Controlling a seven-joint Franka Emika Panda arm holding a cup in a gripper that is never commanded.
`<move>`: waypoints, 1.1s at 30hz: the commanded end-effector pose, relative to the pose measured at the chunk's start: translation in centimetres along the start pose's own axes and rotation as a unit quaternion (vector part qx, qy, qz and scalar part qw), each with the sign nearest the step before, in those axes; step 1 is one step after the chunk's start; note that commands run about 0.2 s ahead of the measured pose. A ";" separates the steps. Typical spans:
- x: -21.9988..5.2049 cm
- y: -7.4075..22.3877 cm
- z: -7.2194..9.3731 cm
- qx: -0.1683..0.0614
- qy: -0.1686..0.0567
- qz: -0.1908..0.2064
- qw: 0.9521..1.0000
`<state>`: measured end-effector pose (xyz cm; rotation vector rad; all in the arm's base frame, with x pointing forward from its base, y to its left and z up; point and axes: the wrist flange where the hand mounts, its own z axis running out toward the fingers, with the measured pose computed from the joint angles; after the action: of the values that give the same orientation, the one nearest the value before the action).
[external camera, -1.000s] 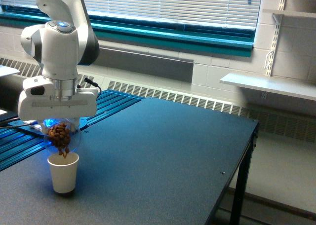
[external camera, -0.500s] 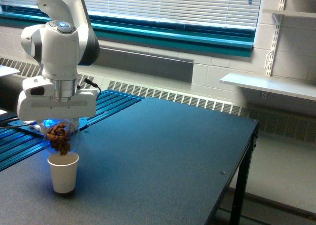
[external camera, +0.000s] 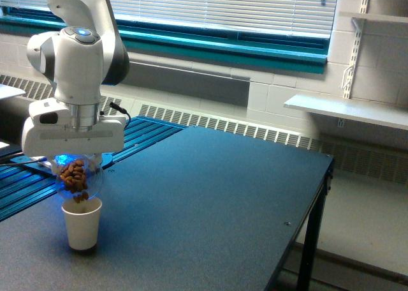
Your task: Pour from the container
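The gripper [external camera: 75, 170] hangs low over the near corner of the bench [external camera: 210, 201] on the exterior view's left, its broad white body turned so that it points roughly sideways. It is pinching the container [external camera: 78, 179], a clear rounded jar held just beneath the gripper body; the fingertips themselves are hidden behind the jar and the gripper housing, so the exact contact cannot be made out, but the jar hangs there with nothing else supporting it. A blue glow shows at the gripper's underside beside the jar.

Inside the container sit brown nut-like pieces [external camera: 76, 176], bunched towards its lower end. That lower end sits directly above the mouth of a cream-white paper cup [external camera: 82, 224], which stands upright on the bench. The jar's lowest edge is just above the cup's rim, very close, and whether it touches cannot be told. A few brown pieces appear right at the cup's opening.

Judging by this arrangement, the pour is under way: the container is tipped with its contents sliding down towards the cup, and much of the load is not yet out. The next move probably calls for holding the jar's mouth centred over the cup and adding tilt gently, so the pieces drop in rather than bouncing over the rim or knocking the light cup over.

Beyond the bench are a radiator grille [external camera: 217, 122], window blinds [external camera: 217, 7] and a wall shelf [external camera: 347, 109].
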<state>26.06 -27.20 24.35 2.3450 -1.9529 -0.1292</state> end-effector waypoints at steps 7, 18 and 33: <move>0.3 -0.4 -0.2 -0.009 0.001 -0.013 1.000; 0.2 -0.4 -0.3 -0.015 0.002 -0.021 1.000; 0.4 -0.1 -0.4 -0.029 0.004 -0.029 0.999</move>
<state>26.18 -27.14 24.34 2.3586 -1.8733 -0.1820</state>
